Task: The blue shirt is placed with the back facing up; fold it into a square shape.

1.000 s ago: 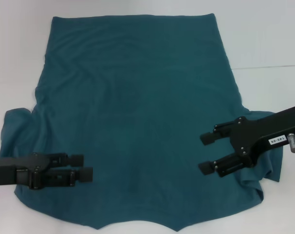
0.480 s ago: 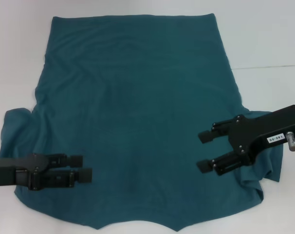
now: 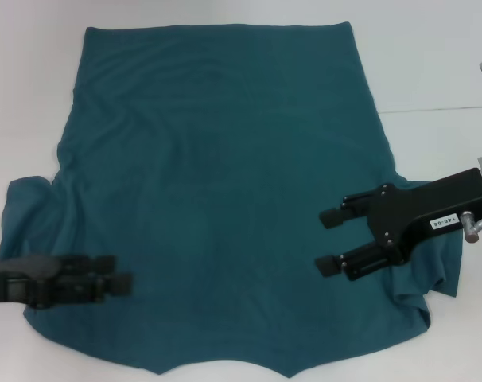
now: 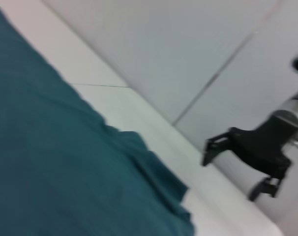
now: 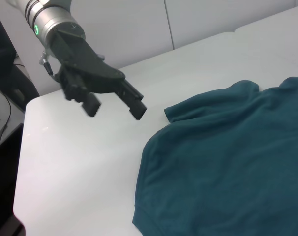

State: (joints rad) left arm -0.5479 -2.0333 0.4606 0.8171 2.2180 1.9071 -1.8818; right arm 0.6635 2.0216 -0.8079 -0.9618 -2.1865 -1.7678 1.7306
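We see the soft-knit teal-blue shirt lying flat, plain side up, on the smooth white desk. Left gripper at 8 o'clock and right gripper at 4 o'clock, both sets of fingers apart, gripping nothing.

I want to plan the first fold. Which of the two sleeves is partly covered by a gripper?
The sleeve on the robot's right: the open right gripper hovers over it. The other sleeve is partly covered too, by the left gripper.

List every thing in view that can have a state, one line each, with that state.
blue shirt: spread flat on the table, plain side up, unfolded, both sleeves bunched at its sides, held by neither gripper.
left gripper: open, over the shirt near its left sleeve, holding nothing.
right gripper: open, over the shirt near its right sleeve, holding nothing.
white table: carries the shirt.
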